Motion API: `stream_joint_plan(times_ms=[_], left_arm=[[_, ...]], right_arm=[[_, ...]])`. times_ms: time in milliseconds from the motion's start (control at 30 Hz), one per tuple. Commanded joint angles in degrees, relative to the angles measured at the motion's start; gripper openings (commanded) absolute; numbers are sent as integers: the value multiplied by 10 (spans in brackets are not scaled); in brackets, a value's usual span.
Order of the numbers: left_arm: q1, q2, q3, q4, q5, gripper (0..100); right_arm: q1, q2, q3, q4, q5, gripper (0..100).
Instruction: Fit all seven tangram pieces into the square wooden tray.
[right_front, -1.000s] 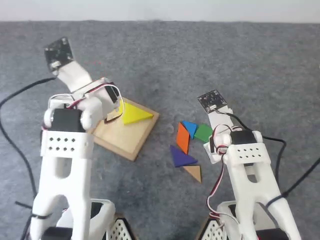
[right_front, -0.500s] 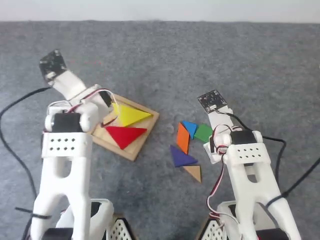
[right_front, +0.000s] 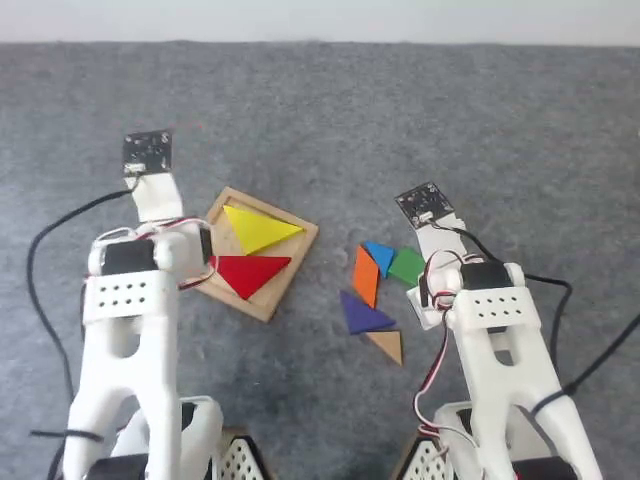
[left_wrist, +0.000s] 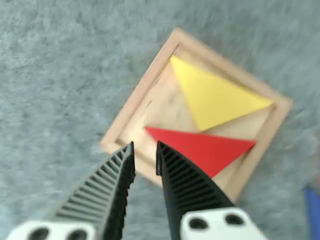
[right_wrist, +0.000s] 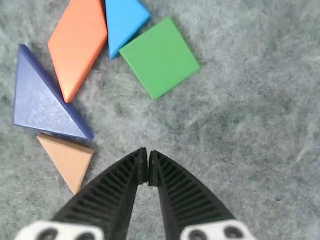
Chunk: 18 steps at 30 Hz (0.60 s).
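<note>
Wooden tray (right_front: 290, 275) lies on the grey mat (right_front: 450, 120), holding the yellow triangle (right_front: 258, 228) and red triangle (right_front: 245, 272) side by side. The left gripper (left_wrist: 145, 150) hovers at the tray's edge, jaws slightly parted and empty. The right gripper (right_wrist: 148, 155), pinched closed on nothing, hangs near the orange parallelogram (right_front: 366, 274), blue triangle (right_front: 378, 254), green square (right_front: 407, 264), purple triangle (right_front: 363, 314) and tan triangle (right_front: 386, 344), all loose on the mat.

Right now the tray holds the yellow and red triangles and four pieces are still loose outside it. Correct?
Not quite. The tray does hold the yellow triangle and red triangle, but five pieces are loose outside it, not four: the orange parallelogram, light blue triangle, green square, dark blue triangle and tan triangle. The right wrist view shows all five.
</note>
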<state>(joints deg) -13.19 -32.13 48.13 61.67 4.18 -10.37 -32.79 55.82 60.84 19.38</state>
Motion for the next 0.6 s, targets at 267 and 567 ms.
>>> stream_joint_plan(times_ms=[267,567], left_arm=[[-70,156,-65,-79,-114,77],[-19,404,-276,-18,-117,79]], right_arm=[[-194,-8,-111,25,-154,10],[-247,96,-177,-74,-259,221]])
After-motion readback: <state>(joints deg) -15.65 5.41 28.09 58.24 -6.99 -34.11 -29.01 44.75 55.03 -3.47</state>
